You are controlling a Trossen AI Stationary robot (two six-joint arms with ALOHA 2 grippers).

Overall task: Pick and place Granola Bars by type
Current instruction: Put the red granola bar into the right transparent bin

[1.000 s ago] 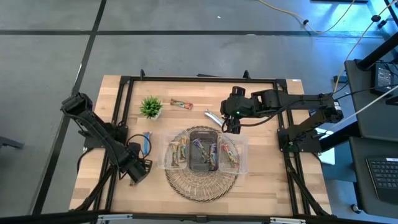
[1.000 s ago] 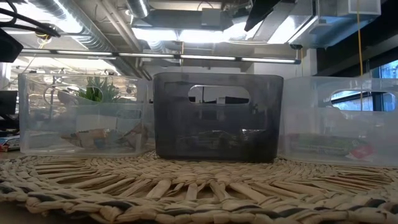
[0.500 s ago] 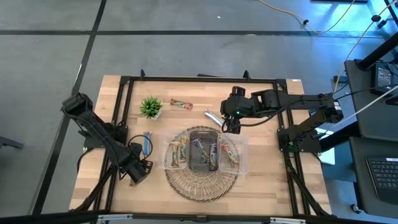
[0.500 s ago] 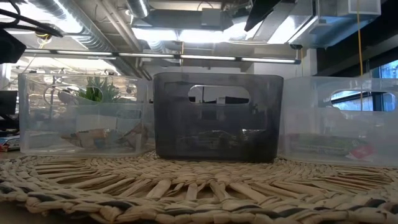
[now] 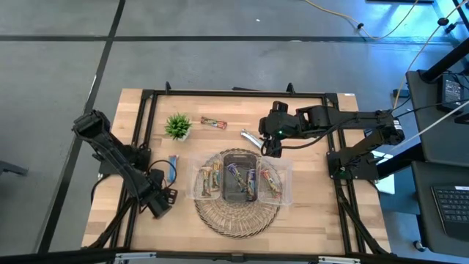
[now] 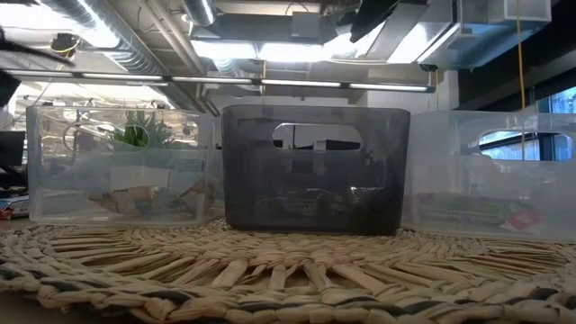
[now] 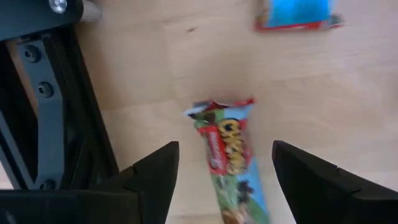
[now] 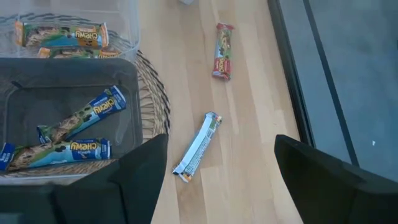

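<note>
We judge the pick is in hand: our left pincer (image 7: 221, 180), fingers spread, hangs over a red-green bar (image 7: 229, 158) lying flat on the table (image 7: 348, 93), its long axis running straight out between the fingers. Next we must lower and close across its width. Our right pincer (image 8: 214, 180), also spread, waits near a silver bar (image 8: 198, 147) lying diagonal

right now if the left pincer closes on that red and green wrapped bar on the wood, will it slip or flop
The red and green wrapped granola bar lies flat between the open left pincer fingers. Its glossy film wrapper will probably slide a little on the smooth wooden table. Thin and long, it likely weighs little and may droop at the ends.
</note>
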